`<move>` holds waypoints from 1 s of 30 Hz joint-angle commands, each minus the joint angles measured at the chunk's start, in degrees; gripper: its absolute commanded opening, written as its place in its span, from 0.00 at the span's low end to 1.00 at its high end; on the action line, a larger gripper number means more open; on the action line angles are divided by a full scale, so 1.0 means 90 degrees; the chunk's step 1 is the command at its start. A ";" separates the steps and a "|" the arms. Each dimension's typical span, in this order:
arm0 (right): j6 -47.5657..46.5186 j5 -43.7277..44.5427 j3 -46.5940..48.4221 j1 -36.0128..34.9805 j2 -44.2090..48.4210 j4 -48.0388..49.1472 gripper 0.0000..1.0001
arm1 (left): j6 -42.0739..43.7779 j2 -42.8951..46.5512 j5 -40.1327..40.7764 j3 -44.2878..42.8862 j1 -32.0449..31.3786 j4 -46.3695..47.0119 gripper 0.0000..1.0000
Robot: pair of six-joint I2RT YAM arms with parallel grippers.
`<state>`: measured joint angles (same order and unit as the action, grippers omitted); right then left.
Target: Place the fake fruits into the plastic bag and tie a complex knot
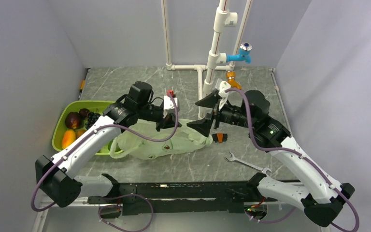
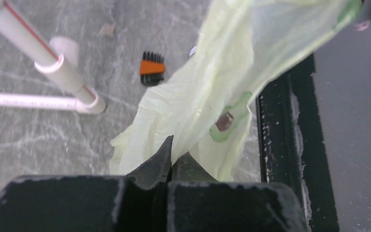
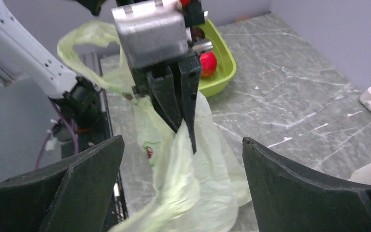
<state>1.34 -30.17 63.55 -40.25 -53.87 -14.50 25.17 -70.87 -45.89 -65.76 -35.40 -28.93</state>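
The pale green plastic bag (image 1: pixel 157 145) lies crumpled on the table between the arms. My left gripper (image 1: pixel 165 124) is shut on a fold of the bag (image 2: pixel 212 87) and lifts that part off the table. In the right wrist view the left gripper (image 3: pixel 186 123) pinches the bag (image 3: pixel 193 188) from above. My right gripper (image 1: pixel 201 114) is open and empty, facing the bag, with its fingers (image 3: pixel 87 183) wide on either side of it. The fake fruits stay in the lime-green tray (image 1: pixel 60 126): a maroon one (image 1: pixel 72 120), an orange one (image 1: pixel 68 138) and a red one (image 3: pixel 207 64).
A white pipe frame (image 1: pixel 212 63) with a blue tap (image 1: pixel 244 53) stands at the back centre. A small orange-and-black item (image 1: pixel 218 137) lies right of the bag. A wrench (image 1: pixel 244 163) lies at the front right. Grey walls close in both sides.
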 commanded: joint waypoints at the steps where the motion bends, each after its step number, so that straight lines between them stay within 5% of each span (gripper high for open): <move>1: -0.1101 -0.0129 0.0493 -0.0018 -0.0488 -0.0551 0.94 | -0.0070 -0.0295 -0.1234 -0.0822 -0.0006 -0.0369 0.04; 5: -0.1711 -0.0062 0.0612 -0.0055 -0.0829 -0.1003 0.90 | 0.0056 -0.0513 -0.1477 -0.1285 -0.0031 -0.0719 0.07; 15: -0.1563 -0.0674 0.0005 -0.0064 -0.0436 -0.1065 0.00 | 0.0823 -0.0822 -0.1389 -0.2026 0.0076 -0.2442 0.24; 22: -0.0993 -0.0168 -0.0204 -0.0049 -0.0116 -0.0941 0.00 | 0.0797 -0.0005 -0.0391 -0.1820 0.0753 -0.3281 0.96; 27: -0.0414 -0.0020 -0.0120 -0.0037 0.0075 -0.1071 0.00 | 0.0995 0.0869 0.1035 -0.1003 0.0755 -0.3501 0.99; 30: -0.0011 0.0116 -0.0007 -0.0040 0.0153 -0.1171 0.00 | 0.1045 0.0932 0.0579 -0.1303 0.0780 -0.4060 0.99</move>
<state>-5.21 -31.35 61.60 -40.60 -54.17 -25.56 32.69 -63.35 -41.89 -75.55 -28.56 -59.81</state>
